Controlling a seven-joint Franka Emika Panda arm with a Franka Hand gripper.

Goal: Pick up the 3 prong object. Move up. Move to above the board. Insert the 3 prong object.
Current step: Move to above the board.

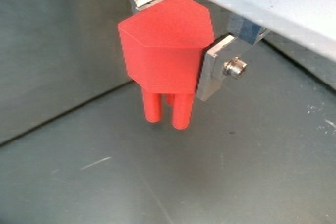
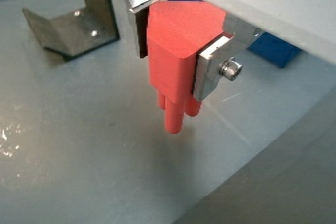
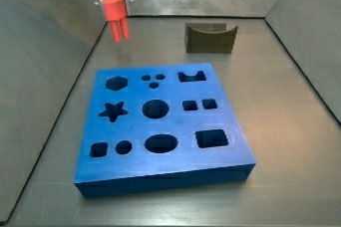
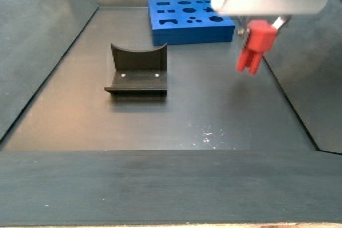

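Side views show our gripper clamping the small red-orange plastic 3 prong object upper left, beyond the large flat blue board; we should keep prongs vertical while travelling.

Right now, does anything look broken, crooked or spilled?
Nothing stands out. The gripper holds the 3 prong object upright above the floor, prongs down, off to one side of the board. The fixture stands undisturbed.

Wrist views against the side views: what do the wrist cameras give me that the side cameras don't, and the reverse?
Only the wrist views show close up the fingers clamping the 3 prong object's head. Only the side views show the whole board with its cut-outs, and the gripper lifted off to its side. Both share the object held, prongs down, and the fixture.
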